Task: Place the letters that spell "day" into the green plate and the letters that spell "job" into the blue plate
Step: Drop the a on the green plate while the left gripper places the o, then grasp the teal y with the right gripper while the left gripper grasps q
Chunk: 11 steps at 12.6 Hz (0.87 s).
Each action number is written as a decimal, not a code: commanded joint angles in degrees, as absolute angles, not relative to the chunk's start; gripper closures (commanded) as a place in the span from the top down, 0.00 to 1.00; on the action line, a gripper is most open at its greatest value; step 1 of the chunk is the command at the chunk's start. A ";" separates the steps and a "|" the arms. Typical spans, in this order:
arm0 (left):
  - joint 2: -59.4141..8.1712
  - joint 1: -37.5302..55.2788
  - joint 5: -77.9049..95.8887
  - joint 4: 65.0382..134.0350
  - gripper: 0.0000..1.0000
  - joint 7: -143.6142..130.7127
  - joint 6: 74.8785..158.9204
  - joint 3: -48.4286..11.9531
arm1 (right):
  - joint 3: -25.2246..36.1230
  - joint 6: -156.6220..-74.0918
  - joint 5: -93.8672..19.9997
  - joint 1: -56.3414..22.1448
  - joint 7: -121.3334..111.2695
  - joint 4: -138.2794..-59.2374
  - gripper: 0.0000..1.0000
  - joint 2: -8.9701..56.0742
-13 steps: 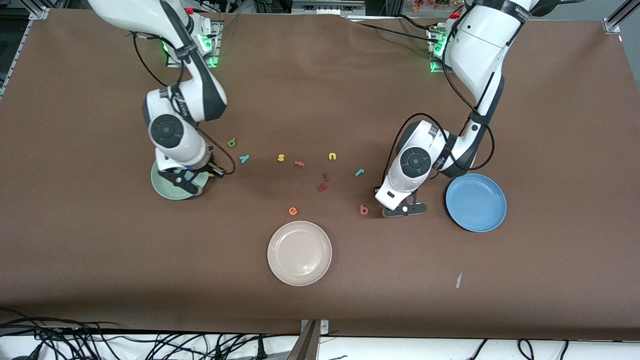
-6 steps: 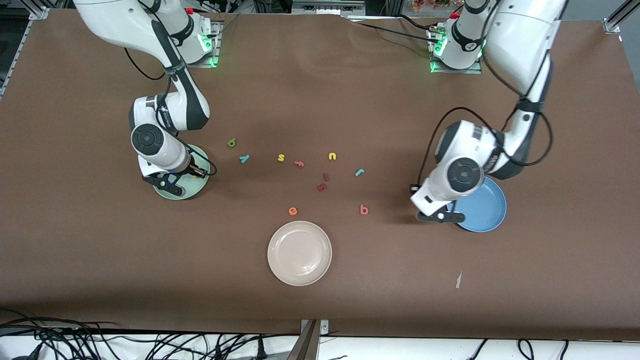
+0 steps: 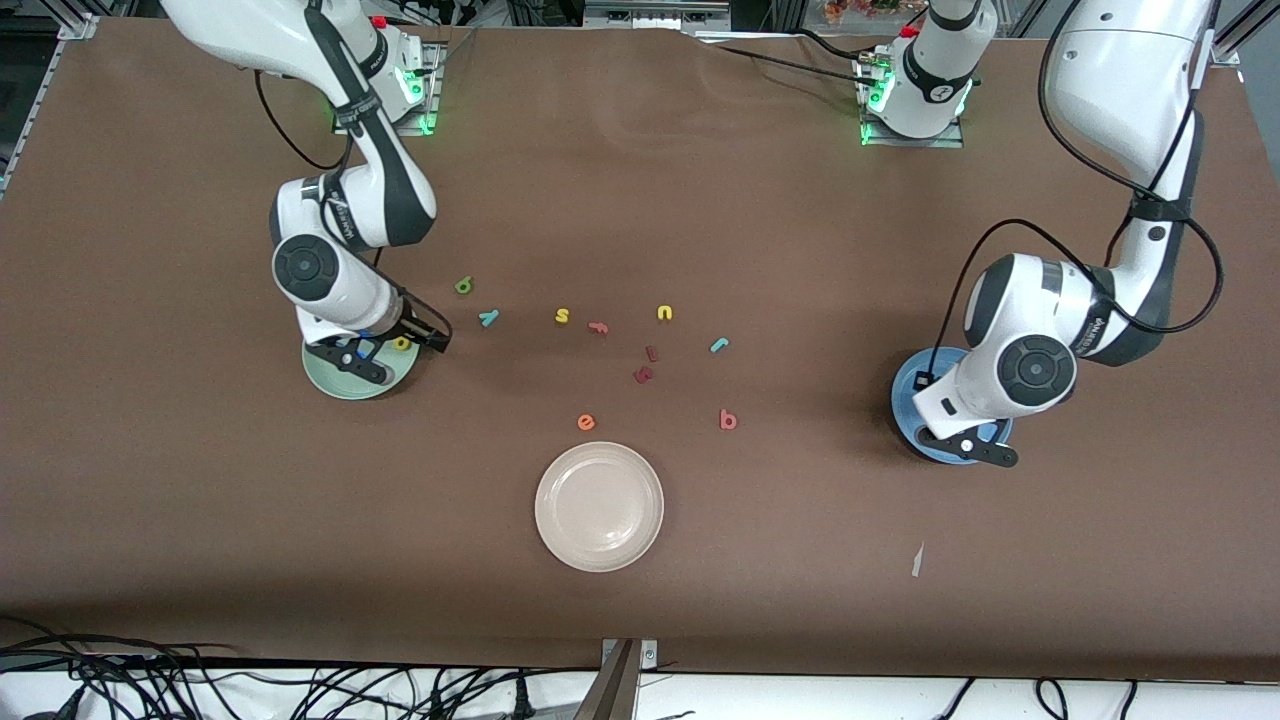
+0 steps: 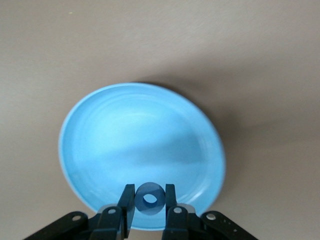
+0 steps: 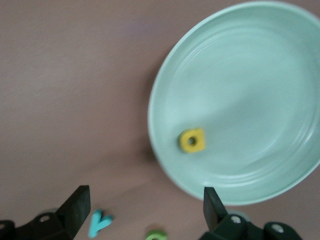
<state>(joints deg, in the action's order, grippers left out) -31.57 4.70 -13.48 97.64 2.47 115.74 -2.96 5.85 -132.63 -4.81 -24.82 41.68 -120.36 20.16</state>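
My right gripper [image 3: 390, 352] [image 5: 145, 199] stands open over the rim of the green plate [image 3: 330, 378] [image 5: 240, 100]. The yellow a [image 3: 402, 343] [image 5: 192, 140] lies in that plate. The olive-green d [image 3: 464, 286] [image 5: 156, 235] and the teal y [image 3: 488, 318] [image 5: 100, 223] lie on the table beside the plate. Over the blue plate [image 3: 908, 385] [image 4: 140, 145] hangs my left gripper [image 3: 965, 442] [image 4: 150, 198], shut on the blue o [image 4: 150, 189]. The teal j [image 3: 719, 345] and the salmon b [image 3: 728, 420] lie on the table mid-way between the plates.
Mid-table lie a yellow s [image 3: 562, 316], a pink letter [image 3: 598, 327], a yellow u [image 3: 665, 313], two dark red letters [image 3: 645, 372] and an orange e [image 3: 586, 422]. A cream-white plate [image 3: 599, 506] sits nearer the front camera.
My right gripper opened and let the yellow a drop into the green plate. My left arm carried the blue o from beside the b to over the blue plate.
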 commanded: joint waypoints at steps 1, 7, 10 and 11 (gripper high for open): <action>-32.60 3.87 -15.82 97.56 0.99 4.75 116.72 -3.60 | 1.34 -136.64 -5.71 -24.87 52.07 -121.46 0.99 19.95; -36.81 8.68 -6.25 88.97 1.00 -8.93 116.46 -4.13 | -1.32 -149.47 -5.71 -25.22 57.47 -128.83 0.83 21.44; -41.91 15.01 -4.67 82.73 1.00 -21.06 116.63 -4.13 | -3.25 -153.46 -5.71 -25.22 58.54 -130.08 0.73 23.29; -43.40 16.42 -3.53 80.79 1.00 -23.53 116.72 -4.13 | -3.25 -153.46 -5.71 -25.22 58.62 -129.99 0.65 23.29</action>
<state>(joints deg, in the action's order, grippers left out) -38.80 13.49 -5.86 87.07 -18.81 117.23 -4.76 -2.53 -152.24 -4.99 -25.61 58.08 -129.33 23.69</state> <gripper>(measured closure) 0.000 0.216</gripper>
